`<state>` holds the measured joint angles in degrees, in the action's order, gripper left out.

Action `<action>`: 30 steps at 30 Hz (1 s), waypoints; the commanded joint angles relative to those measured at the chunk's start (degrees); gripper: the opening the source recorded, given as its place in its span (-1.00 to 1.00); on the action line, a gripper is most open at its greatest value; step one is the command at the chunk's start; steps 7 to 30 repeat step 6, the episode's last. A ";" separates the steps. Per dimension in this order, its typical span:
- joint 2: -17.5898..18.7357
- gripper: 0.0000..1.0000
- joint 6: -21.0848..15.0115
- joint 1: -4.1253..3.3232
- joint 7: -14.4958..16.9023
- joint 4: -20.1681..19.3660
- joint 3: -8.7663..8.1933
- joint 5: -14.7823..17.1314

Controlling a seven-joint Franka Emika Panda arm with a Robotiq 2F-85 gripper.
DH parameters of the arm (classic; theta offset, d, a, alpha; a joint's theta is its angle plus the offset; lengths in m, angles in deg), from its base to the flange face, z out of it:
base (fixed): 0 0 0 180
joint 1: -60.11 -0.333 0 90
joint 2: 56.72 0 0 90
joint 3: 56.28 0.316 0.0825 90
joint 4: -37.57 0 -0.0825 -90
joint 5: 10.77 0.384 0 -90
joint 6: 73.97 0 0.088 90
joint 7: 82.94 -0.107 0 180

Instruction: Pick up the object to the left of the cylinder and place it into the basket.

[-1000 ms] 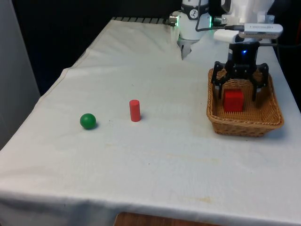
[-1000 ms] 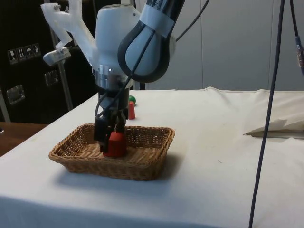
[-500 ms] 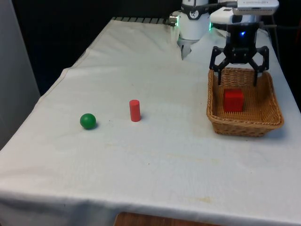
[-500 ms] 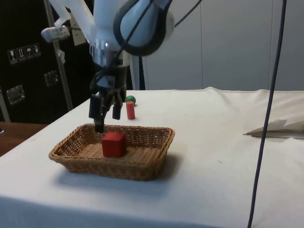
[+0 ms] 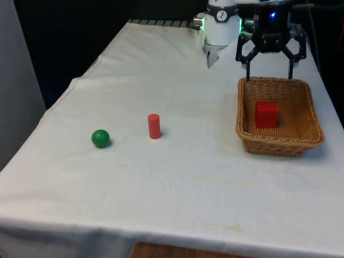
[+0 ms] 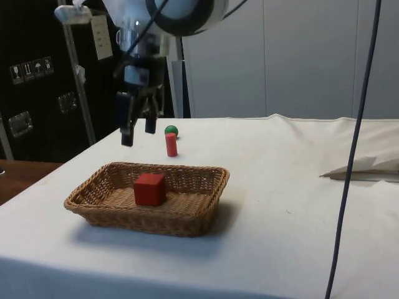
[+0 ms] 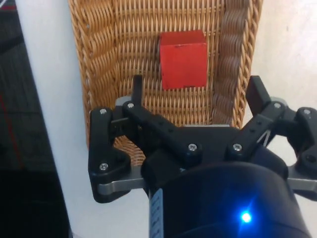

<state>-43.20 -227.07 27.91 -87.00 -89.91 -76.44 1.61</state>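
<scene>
Gripper (image 5: 270,65): fingers spread apart, nothing held, raised above the far rim of the basket (image 5: 245,131).
Red cube (image 5: 266,114): lying on the basket floor, free of the gripper.
Red cylinder (image 5: 154,126): upright on the worktop (image 5: 177,177), well apart from the basket.
Green ball (image 5: 100,138): on the cloth near the cylinder, toward the front view's left.

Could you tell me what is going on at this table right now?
The gripper hangs open and empty above the far end of the wicker basket. A red cube lies inside the basket, free of the fingers. Out on the cloth, a red cylinder stands upright, with a green ball apart from it on the front view's left.
</scene>
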 commanded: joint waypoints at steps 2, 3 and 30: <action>-1.15 1.00 0.97 0.23 0.34 -0.06 -0.06 0.11; -1.49 1.00 1.20 0.40 0.52 -0.11 -0.06 0.17; -2.06 1.00 1.55 0.52 0.69 0.00 -0.40 0.00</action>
